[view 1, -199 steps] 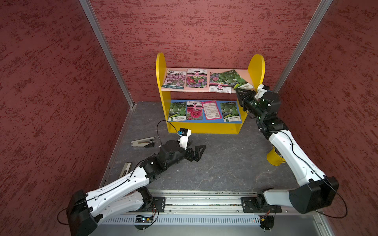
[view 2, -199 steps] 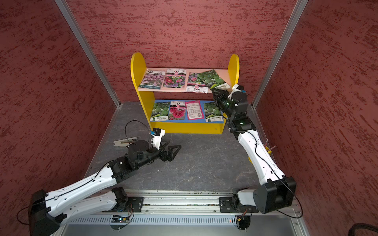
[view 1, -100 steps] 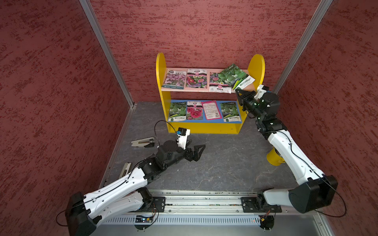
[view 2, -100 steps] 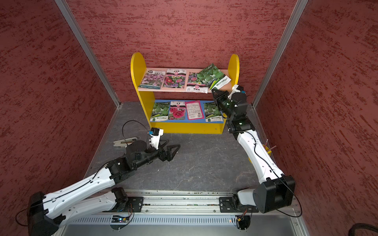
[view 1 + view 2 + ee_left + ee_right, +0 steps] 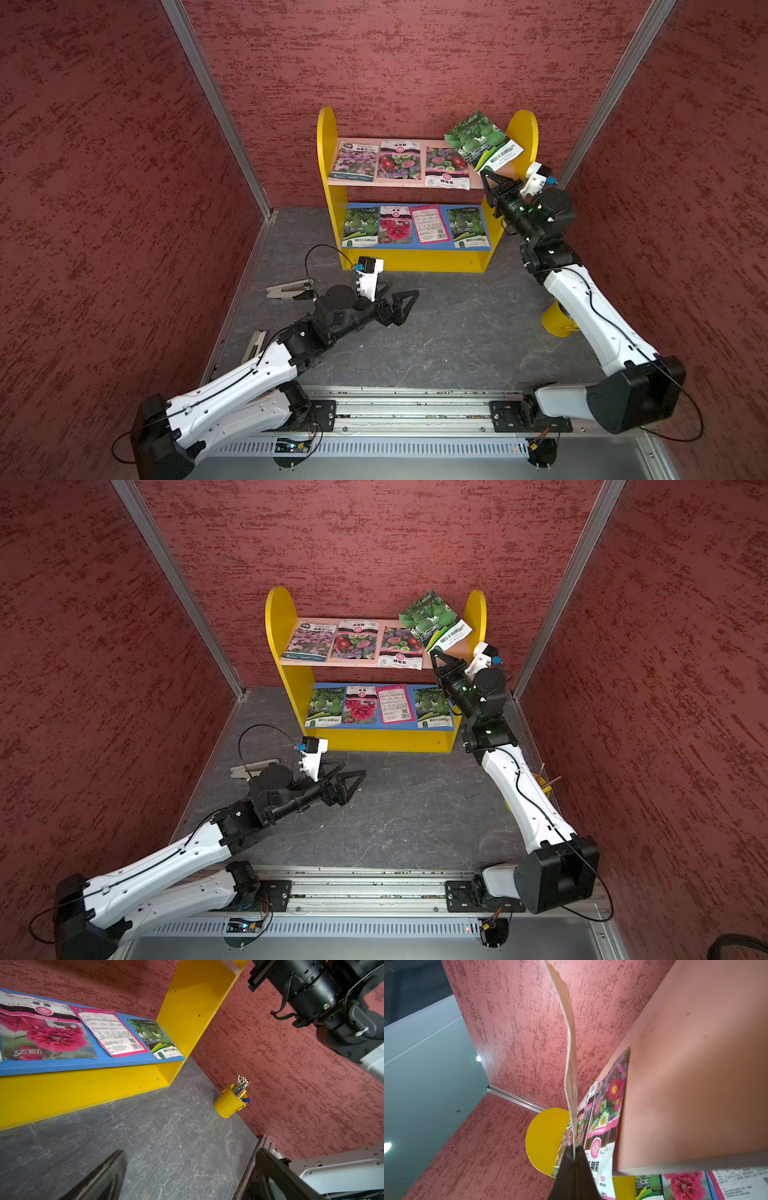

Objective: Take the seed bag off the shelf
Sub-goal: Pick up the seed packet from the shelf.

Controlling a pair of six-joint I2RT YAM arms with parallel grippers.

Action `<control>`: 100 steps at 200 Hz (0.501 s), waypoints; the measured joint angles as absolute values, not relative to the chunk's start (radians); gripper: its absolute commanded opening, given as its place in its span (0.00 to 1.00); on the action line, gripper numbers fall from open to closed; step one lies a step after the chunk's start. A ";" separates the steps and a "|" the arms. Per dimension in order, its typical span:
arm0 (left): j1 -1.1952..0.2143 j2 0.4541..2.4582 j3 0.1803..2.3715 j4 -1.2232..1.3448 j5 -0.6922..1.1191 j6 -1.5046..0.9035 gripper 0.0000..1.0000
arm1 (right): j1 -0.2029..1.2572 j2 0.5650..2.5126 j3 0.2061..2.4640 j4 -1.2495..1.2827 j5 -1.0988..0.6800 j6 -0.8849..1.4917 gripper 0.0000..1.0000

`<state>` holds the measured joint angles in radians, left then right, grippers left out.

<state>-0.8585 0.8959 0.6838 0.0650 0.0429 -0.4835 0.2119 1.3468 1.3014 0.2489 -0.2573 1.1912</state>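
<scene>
Right wrist view: seed bag [image 5: 570, 1053] edge-on, a thin and slightly wavy sheet rising straight out of the right claw [image 5: 574, 1154]; pinched at one lower corner, dark fingertips pressed together on it.
Bag position, top view: tilted in the air over the right end of the pink upper board [image 5: 695, 1064], just in front of the round-topped yellow side panel [image 5: 525, 129]; off the board, not yet away from the shelf [image 5: 415, 261].
Why the corner: probably the only part a claw can get under on a packet lying flat on a board.
Left claw [image 5: 400, 298]: spread wide, empty, well above the table [image 5: 166, 1136] in front of the shelf; likely parked out of the way.
Other packets: three flat on the upper board [image 5: 399, 161], four on the blue lower board [image 5: 83, 1065], side by side, faces up for display except the pink-edged one, which lies back up.
Materials: glossy printed film or paper for the bags, limp enough to bend under its own weight; smooth painted boards; grey stone-patterned table; rough red walls.
Risk, as a judgement: floppy free end could brush the side panel or drag the neighbouring packet on the way out.
</scene>
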 measured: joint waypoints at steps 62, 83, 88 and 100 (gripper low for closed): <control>-0.811 1.026 0.723 0.372 0.167 -0.646 1.00 | 0.214 1.225 1.147 0.370 -0.321 1.150 0.00; -0.801 1.106 0.750 0.496 0.196 -0.694 1.00 | 0.223 1.174 1.098 0.404 -0.338 1.140 0.00; -0.799 1.124 0.757 0.522 0.202 -0.704 1.00 | 0.226 1.163 1.088 0.410 -0.340 1.137 0.00; -0.796 1.166 0.776 0.583 0.208 -0.727 1.00 | 0.236 1.139 1.067 0.422 -0.346 1.130 0.00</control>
<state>-0.7956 1.1660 0.7757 0.5831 0.2081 -0.7265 0.2363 1.1393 1.0668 0.4221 -0.3462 1.1301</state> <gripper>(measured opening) 0.996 0.047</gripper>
